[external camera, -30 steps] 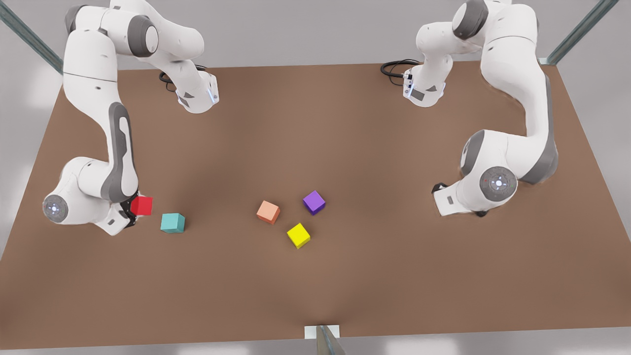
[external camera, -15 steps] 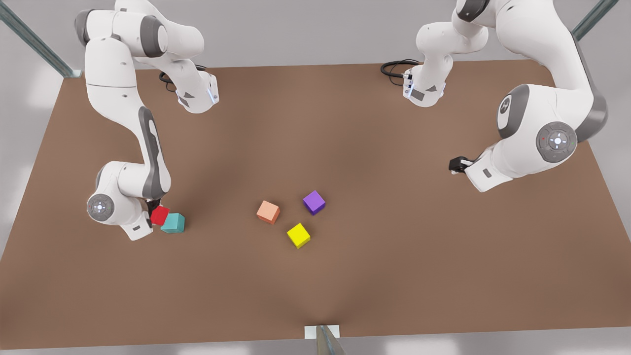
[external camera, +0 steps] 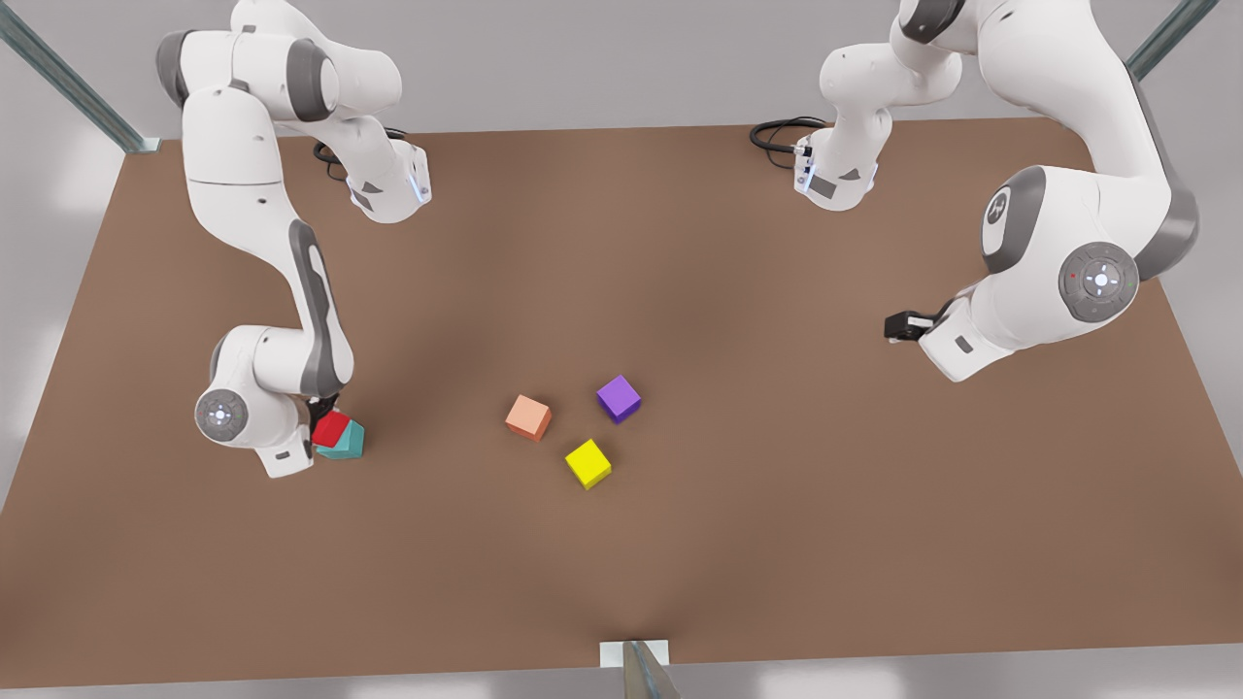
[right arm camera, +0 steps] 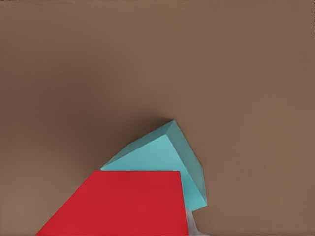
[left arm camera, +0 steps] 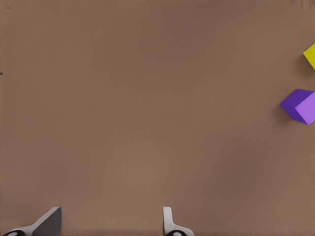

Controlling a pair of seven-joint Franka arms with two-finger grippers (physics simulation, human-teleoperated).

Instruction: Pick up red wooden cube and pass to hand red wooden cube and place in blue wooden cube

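The brown table [external camera: 680, 544] carries two white Franka arms. On the front view's left stands the arm whose wrist camera looks down on red and teal, so it is the right arm; the arm on the front view's right is the left arm, and it waits well apart from the cubes.

The right gripper [external camera: 325, 416] hangs low at the table's near-left part, closed on the red wooden cube [external camera: 331, 428]. Its fingers are mostly hidden behind the wrist and the cube, so the hold is judged from the cube riding tilted at the gripper's tip. In the right wrist view the red wooden cube [right arm camera: 123, 204] overlaps the near edge of the blue wooden cube [right arm camera: 165, 160]; whether the two touch cannot be told.

The left gripper [external camera: 898, 325] is up off the table; in its own wrist view its two fingertips [left arm camera: 169, 223] stand apart with bare table between them, holding nothing.

The relation that counts: the blue wooden cube [external camera: 342, 442] lies just beyond and below the red one, toward the front view's right, and the red cube sits only partly over it. The placing likely needs a small shift that way, and a levelling of the tilted cube, before release.

The salmon cube [external camera: 528, 417], purple cube [external camera: 618, 398] and yellow cube [external camera: 587, 463] sit clustered near the table's middle, clear of the work
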